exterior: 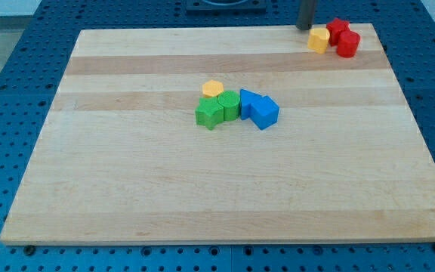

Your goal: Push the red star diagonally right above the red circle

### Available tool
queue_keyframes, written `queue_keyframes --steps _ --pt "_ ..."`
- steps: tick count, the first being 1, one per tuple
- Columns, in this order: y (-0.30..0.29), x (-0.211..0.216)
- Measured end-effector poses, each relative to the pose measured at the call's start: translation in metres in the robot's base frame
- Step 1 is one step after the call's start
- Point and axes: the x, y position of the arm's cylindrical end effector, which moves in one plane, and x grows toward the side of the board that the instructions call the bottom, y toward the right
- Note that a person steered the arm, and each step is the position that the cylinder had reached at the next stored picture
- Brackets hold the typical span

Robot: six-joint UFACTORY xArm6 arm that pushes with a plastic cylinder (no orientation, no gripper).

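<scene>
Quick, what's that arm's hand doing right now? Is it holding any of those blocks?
No hand or jaws: the arm ends in a rod. My tip holds nothing; it sits at the view's top, just left of the yellow block, red star and red circle.

Pale matt wooden board (127, 189), visible grain, perforated blue table (13, 91), smooth dark rod

Red star (338, 27) and red circle (348, 44) lie touching at the board's top right corner, star just above the circle.
</scene>
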Motion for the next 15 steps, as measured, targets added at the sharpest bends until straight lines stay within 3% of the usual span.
queue_keyframes --steps 15 --pt "0.102 0.007"
